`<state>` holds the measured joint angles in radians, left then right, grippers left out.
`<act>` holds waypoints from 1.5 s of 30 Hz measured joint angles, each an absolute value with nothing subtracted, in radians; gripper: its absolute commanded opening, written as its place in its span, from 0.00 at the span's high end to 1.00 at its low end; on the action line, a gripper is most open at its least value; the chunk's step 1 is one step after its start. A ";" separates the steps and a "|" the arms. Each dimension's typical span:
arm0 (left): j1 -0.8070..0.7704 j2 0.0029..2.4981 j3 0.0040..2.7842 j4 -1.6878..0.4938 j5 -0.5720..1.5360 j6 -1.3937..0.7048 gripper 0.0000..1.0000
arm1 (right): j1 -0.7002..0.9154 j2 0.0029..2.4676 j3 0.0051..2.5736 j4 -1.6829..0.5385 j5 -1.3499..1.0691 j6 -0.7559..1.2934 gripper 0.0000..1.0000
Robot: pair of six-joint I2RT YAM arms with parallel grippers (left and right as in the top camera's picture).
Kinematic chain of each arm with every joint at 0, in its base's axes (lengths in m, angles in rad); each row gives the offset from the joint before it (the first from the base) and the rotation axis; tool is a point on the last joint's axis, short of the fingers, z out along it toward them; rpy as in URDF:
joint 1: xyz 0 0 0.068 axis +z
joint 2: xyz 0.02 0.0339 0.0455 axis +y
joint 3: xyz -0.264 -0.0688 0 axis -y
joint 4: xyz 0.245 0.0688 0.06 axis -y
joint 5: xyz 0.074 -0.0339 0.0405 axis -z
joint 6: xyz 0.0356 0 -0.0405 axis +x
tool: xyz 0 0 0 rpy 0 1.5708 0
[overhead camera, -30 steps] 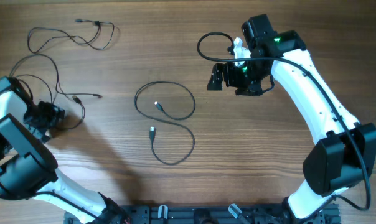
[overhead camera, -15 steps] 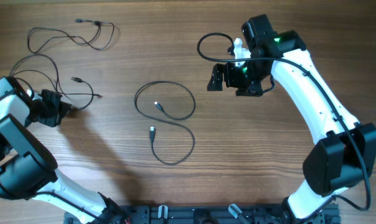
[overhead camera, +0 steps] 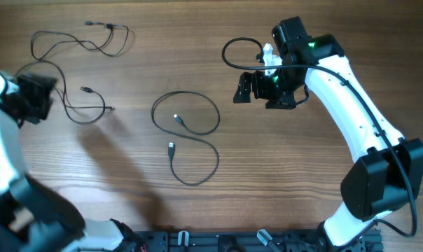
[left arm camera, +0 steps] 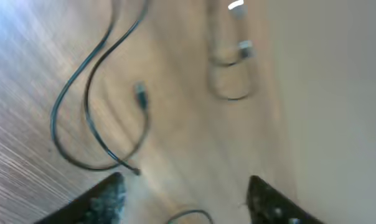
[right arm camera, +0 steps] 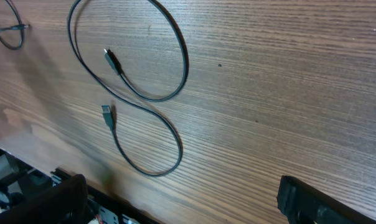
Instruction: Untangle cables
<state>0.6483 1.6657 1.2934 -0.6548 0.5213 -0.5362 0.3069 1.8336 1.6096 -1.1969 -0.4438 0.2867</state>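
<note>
Three thin black cables lie on the wooden table. One cable [overhead camera: 92, 38] sprawls at the far left. A second cable [overhead camera: 82, 105] loops just below it, both plug ends free; it also shows blurred in the left wrist view [left arm camera: 91, 118]. A third cable [overhead camera: 187, 133] forms a figure-eight at the centre and shows in the right wrist view [right arm camera: 144, 93]. My left gripper [overhead camera: 42, 94] [left arm camera: 185, 202] is open and empty at the left edge, beside the second cable. My right gripper [overhead camera: 248, 87] [right arm camera: 188, 205] is open and empty, right of the centre cable.
A thicker black loop [overhead camera: 236, 52] wired to the right arm hangs over the table at the back. The arm bases and a black rail [overhead camera: 218, 241] run along the front edge. Bare wood lies between the centre cable and the right arm.
My left gripper has swung up and back, still beside the second cable, whose loop shifted slightly toward the back. The right arm has not moved.
</note>
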 measured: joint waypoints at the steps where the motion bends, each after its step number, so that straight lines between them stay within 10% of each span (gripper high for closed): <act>1: 0.648 1.581 1.300 -0.676 0.525 -0.536 0.00 | 0.307 1.834 1.610 -1.196 -0.444 0.287 0.00; 9: 0.401 1.443 1.300 -1.052 0.545 -0.503 0.00 | 0.307 1.834 1.610 -1.156 -0.449 0.299 0.00; 17: -0.087 1.480 1.207 -0.763 0.243 -0.601 0.06 | 0.307 1.834 1.610 -1.168 -0.453 0.313 0.00; 39: -0.141 1.921 1.207 -0.572 0.043 0.026 0.24 | 0.307 1.834 1.610 -1.181 -0.454 0.313 0.01; 45: -0.131 1.952 1.208 -0.553 0.043 0.039 0.73 | 0.307 1.834 1.610 -1.181 -0.454 0.313 0.00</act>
<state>-0.1314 1.9518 1.2079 -0.5526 0.0433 0.0395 0.3069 1.8336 1.6096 -1.1812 -0.4541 0.3130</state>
